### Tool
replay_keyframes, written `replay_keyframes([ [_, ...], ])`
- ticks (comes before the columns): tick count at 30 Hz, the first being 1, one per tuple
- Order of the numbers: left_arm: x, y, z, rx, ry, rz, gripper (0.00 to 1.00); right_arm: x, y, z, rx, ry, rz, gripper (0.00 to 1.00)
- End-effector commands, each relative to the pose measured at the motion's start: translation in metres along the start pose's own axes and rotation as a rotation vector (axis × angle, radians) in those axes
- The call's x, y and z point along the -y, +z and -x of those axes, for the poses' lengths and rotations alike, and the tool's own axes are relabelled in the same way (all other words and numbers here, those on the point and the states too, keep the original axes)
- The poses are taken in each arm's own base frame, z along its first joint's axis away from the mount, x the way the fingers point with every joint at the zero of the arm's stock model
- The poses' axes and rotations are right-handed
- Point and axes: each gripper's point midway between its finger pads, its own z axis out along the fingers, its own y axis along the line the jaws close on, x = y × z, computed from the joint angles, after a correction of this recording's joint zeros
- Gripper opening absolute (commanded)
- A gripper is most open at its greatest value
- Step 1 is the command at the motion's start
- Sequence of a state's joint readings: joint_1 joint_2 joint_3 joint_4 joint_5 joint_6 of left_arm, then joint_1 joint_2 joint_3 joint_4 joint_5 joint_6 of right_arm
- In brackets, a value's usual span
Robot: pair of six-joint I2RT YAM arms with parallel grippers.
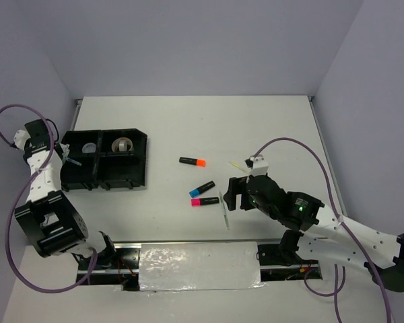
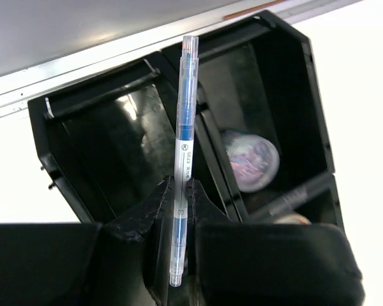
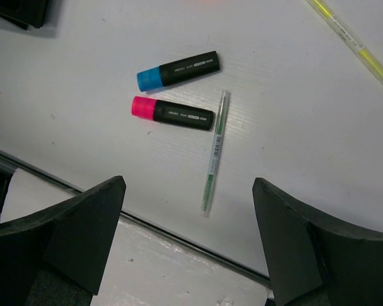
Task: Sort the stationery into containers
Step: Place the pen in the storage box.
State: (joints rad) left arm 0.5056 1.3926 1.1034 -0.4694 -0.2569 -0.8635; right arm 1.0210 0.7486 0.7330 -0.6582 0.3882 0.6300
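Note:
The black four-compartment tray stands at the left. My left gripper hovers over its left side, shut on a thin clear pen with blue ink that points across the tray's divider. My right gripper is open and empty above a pale-green pen lying on the table between its fingers. A pink-ended highlighter and a blue-ended one lie just beyond the pen. An orange-ended highlighter lies farther back. A yellow-inked pen lies at the right.
A round clear tub of small coloured things lies in one tray compartment; a tape roll shows in the far right compartment. A foil-covered strip runs along the near table edge between the arm bases. Grey walls bound the table.

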Motion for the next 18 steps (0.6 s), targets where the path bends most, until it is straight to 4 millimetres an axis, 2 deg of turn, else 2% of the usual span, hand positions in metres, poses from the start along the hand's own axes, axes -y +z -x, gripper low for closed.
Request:
replay_keyframes([
  [1,0.002,0.014,0.004,-0.004,0.010,0.003,0.06,-0.011,0.002,0.010,0.030,0.007,0.037,0.88],
  [6,-0.013,0.026,-0.012,-0.041,0.007,0.041,0.13,-0.012,0.005,0.010,0.016,-0.001,0.023,0.88],
  [9,-0.017,0.024,-0.019,-0.049,0.000,0.035,0.12,-0.016,0.007,0.014,0.013,-0.008,0.020,0.88],
  [12,-0.021,0.017,-0.015,-0.026,-0.006,0.044,0.14,-0.023,0.007,0.019,0.013,-0.009,0.030,0.88],
  [14,-0.020,0.013,-0.009,-0.005,0.003,0.045,0.19,-0.027,0.008,0.020,0.009,-0.013,0.036,0.88],
  [17,-0.025,0.012,-0.012,-0.011,0.005,0.055,0.37,-0.028,0.009,0.018,0.003,-0.017,0.035,0.88],
  [18,-0.026,0.012,-0.013,-0.014,0.004,0.054,0.40,-0.030,0.008,0.018,0.000,-0.021,0.040,0.88],
])
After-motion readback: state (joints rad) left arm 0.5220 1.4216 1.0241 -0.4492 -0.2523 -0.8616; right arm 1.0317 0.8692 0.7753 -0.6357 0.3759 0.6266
